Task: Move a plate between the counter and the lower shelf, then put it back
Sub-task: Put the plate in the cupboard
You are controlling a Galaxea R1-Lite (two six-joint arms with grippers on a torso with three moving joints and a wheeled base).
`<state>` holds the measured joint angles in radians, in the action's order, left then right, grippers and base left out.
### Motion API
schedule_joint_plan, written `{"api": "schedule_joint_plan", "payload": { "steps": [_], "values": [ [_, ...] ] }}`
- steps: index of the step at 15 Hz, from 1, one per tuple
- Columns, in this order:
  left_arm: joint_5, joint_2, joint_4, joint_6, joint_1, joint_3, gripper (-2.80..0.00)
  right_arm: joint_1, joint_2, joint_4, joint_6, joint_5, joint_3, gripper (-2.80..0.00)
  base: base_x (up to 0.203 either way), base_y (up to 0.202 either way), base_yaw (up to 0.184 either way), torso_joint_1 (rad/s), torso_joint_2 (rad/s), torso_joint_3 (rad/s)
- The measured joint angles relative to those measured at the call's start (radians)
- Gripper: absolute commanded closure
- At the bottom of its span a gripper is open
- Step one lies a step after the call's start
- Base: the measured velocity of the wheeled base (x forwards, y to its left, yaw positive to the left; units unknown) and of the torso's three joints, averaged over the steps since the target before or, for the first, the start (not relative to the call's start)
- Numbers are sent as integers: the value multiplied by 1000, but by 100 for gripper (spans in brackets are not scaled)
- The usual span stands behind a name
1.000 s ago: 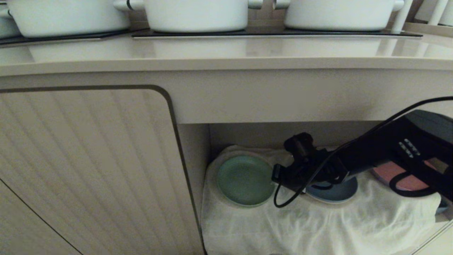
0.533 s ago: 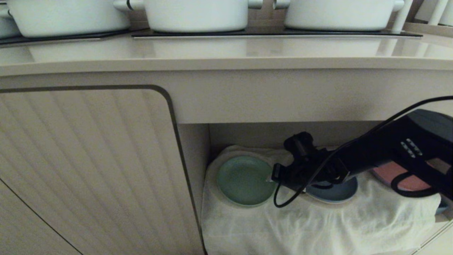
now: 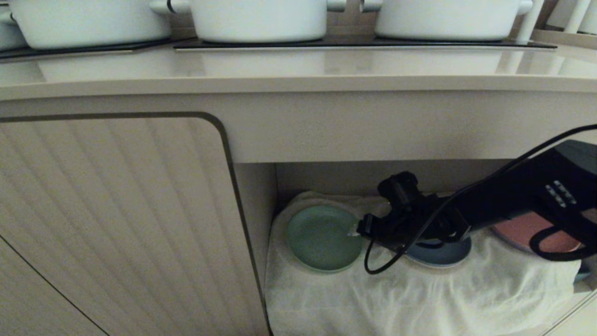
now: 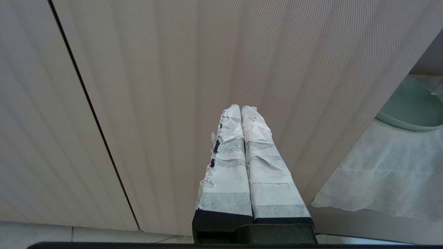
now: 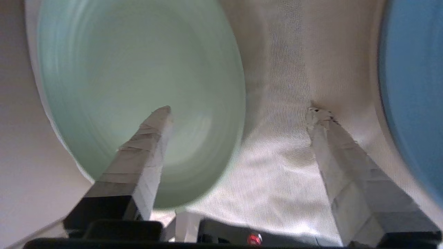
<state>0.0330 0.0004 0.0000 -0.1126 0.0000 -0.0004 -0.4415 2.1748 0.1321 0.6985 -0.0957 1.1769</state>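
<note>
Plate point(image 5: 138, 69) lies on cloth point(image 5: 277, 138), its rim between spread right jaws.

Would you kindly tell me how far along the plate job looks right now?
Done, by the look of it: the round mint-green plate lies flat on the lower shelf's off-white cloth, left of a blue plate. In hand: the right gripper sits at its rim, jaws open, one finger over the plate, one over cloth, gripping nothing. Left: whichever trip to the beige counter remains; these views cannot tell. The left gripper idles shut.
</note>
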Motion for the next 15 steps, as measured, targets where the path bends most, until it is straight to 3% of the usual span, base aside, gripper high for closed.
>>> {"api": "schedule_joint_plan", "payload": {
  "steps": [15],
  "values": [
    [0, 0, 0, 0, 0, 0, 0, -2, -281, 5, -9, 0, -327, -280, 0, 0, 0, 0, 0, 0]
  ]
}}
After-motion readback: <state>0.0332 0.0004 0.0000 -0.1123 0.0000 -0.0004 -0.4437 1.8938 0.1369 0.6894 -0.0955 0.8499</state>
